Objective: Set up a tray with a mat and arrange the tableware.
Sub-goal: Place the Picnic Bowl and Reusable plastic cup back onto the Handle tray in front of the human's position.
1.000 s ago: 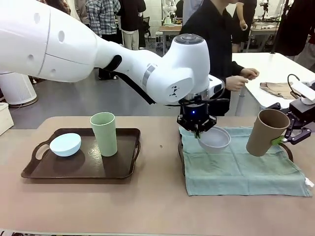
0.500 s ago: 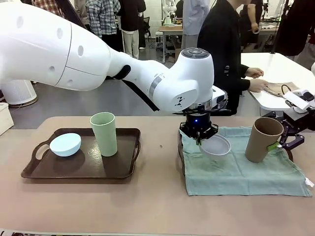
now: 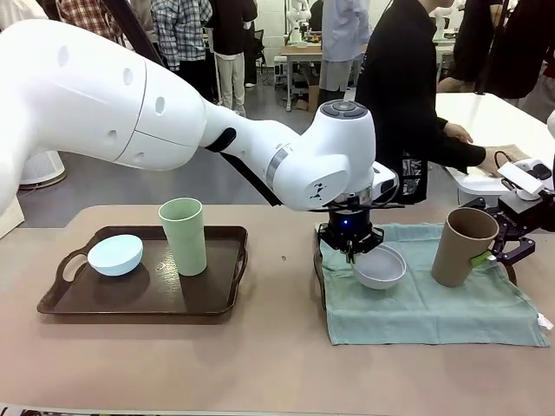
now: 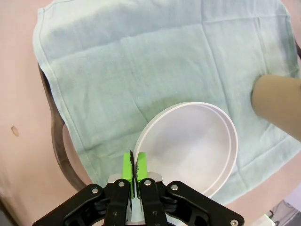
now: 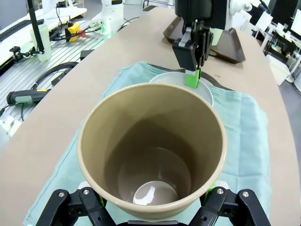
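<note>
**Change noted.** A second ago the grey-white bowl (image 3: 380,266) hung tilted above the mat (image 3: 416,303), and the brown cup (image 3: 464,245) leaned over in the air. Now the bowl sits low and nearly level on the mat's left half. The cup stands upright on the right half, well apart from the bowl. Judged meaning: two of the four pieces are down at their places on the covered tray (image 3: 319,277), and release is the step in hand.

**Left gripper** (image 3: 351,247). Jaws fully closed, pinching the near rim of the grey-white bowl between the green pads (image 4: 126,165). In the left wrist view the bowl lies flat over the mat, with the tray's dark rim showing beside the cloth edge.

**Right gripper** (image 3: 490,253). Jaws wide, one finger on each side of the brown cup low on its wall, gripping it. One green pad touches the cup's side in the front view. In the right wrist view the cup's open mouth faces the camera and the cup is empty.

**Still to be moved (judged).** The blue bowl (image 3: 115,254) and the green cup (image 3: 184,236) stand side by side on the second tray (image 3: 139,295), at the left of the table (image 3: 260,355).
</note>
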Robot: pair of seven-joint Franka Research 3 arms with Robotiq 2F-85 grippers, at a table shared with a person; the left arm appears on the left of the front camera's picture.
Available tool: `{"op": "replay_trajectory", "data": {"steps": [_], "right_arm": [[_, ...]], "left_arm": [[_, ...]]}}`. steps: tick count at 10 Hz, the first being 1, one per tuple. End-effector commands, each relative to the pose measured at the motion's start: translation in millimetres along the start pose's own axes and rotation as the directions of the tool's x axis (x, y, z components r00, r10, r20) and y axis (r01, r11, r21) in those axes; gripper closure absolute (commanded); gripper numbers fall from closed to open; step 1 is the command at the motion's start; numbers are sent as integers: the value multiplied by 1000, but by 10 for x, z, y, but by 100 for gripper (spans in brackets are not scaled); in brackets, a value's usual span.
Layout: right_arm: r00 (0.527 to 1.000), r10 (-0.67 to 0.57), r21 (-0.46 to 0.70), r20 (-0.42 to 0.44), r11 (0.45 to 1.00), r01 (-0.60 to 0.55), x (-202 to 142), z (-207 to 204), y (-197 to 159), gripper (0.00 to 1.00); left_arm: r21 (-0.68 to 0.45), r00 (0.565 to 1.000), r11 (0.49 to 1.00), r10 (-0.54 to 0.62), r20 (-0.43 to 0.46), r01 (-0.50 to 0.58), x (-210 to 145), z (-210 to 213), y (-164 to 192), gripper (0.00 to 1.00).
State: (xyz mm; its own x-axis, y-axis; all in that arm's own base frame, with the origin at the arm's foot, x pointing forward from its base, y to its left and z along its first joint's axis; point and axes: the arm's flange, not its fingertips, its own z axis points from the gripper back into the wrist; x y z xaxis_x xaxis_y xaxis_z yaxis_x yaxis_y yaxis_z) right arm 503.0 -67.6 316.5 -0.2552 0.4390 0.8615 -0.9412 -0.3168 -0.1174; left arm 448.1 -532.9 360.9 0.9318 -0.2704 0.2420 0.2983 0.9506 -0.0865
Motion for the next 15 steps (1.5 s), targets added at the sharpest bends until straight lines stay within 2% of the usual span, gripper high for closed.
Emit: {"op": "replay_trajectory", "data": {"steps": [1, 2, 3, 4, 5, 7, 8, 9, 12, 15], "right_arm": [[1000, 6, 0, 14, 1000, -6, -42, -3, -42, 13], [1000, 8, 3, 19, 1000, -8, -44, -4, -39, 13], [1000, 11, 9, 29, 1000, -11, -41, -3, -30, 6], [999, 19, 18, 40, 1000, -20, -39, -2, -28, 0], [999, 9, 16, 48, 1000, -10, -36, 10, -23, 0], [997, -76, -23, 32, 997, 77, -43, 96, -2, 0], [992, -126, -47, 13, 991, 126, -67, 165, 23, 0], [986, -166, -67, -3, 984, 165, -100, 252, 62, 0], [976, -217, -100, 0, 971, 216, -202, 420, 189, 0], [963, -265, -118, -53, 959, 258, -207, 589, 268, 0]], "left_arm": [[-26, 1000, 1000, -11, 3, 11, 38, 24, -17, 96], [-26, 1000, 1000, -12, -3, 12, 34, 20, -17, 85], [-31, 1000, 999, -11, -14, 11, 27, 17, -13, 37], [-38, 1000, 999, -8, -22, 7, 23, 18, -12, 25], [-42, 1000, 999, -3, -30, 1, 27, 26, -10, 0], [-37, 999, 999, -3, -53, 1, 31, 52, 8, 0], [-39, 998, 999, 0, -62, -2, 29, 64, 30, 4], [-40, 998, 999, 8, -68, -11, 22, 80, 68, 36], [-52, 998, 999, 10, -58, -13, -4, 143, 151, 36], [-42, 998, 999, 9, -65, -12, -8, 204, 206, 36]]}}
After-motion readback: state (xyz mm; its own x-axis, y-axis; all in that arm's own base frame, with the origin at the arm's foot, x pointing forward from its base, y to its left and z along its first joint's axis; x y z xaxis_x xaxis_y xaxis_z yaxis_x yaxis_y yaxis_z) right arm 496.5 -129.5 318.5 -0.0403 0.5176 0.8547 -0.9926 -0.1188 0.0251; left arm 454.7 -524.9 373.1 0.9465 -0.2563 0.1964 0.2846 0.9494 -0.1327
